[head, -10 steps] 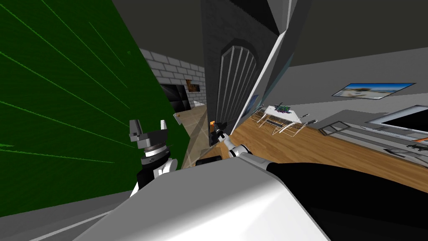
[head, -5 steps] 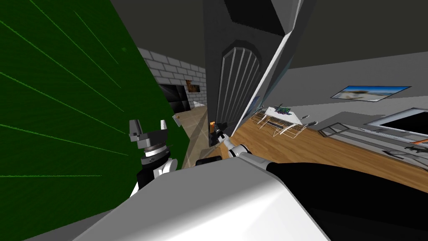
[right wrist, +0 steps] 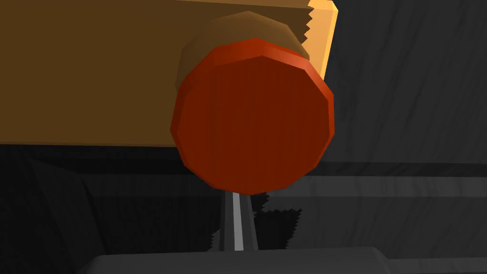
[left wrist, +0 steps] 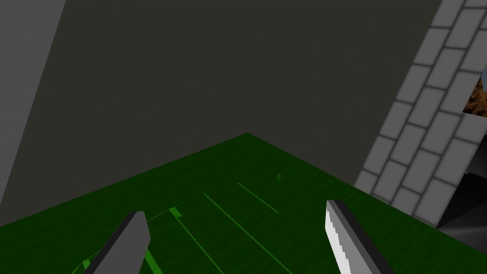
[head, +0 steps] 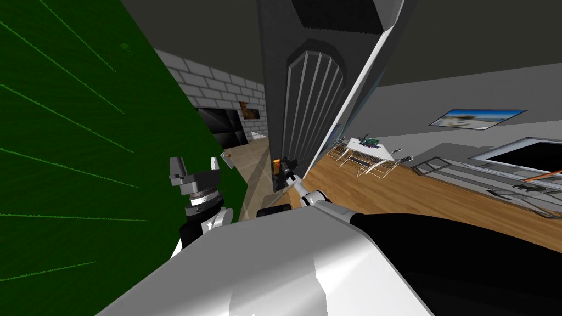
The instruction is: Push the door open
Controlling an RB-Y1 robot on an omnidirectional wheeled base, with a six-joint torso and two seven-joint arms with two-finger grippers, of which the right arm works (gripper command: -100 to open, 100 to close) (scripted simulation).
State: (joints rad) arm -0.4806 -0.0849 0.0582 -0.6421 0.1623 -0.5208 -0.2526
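Observation:
A dark grey door (head: 307, 109) with an arched, ribbed panel stands partly open straight ahead. Its round red-orange knob (right wrist: 252, 114) sits on an orange plate (right wrist: 85, 71). My right gripper (right wrist: 236, 214) is shut, its two fingers pressed together just beneath the knob with nothing between them, close against the door's dark face. From the head view, the right gripper (head: 286, 169) reaches out to the door's edge by the orange plate (head: 277, 164). My left gripper (head: 196, 163) is raised beside the green door, and its fingers (left wrist: 128, 238) stand wide open and empty.
A green door stands close along my left. Through the gap by the door a grey brick wall (head: 219, 88) and tan floor (head: 255, 164) appear. To the right, wooden floor (head: 411, 192) leads to a white table (head: 367, 148) with wire chairs.
My right gripper's fingers have closed together below the knob. The head view has shifted slightly, so more of the brick wall shows past the door. The left arm has stayed put.

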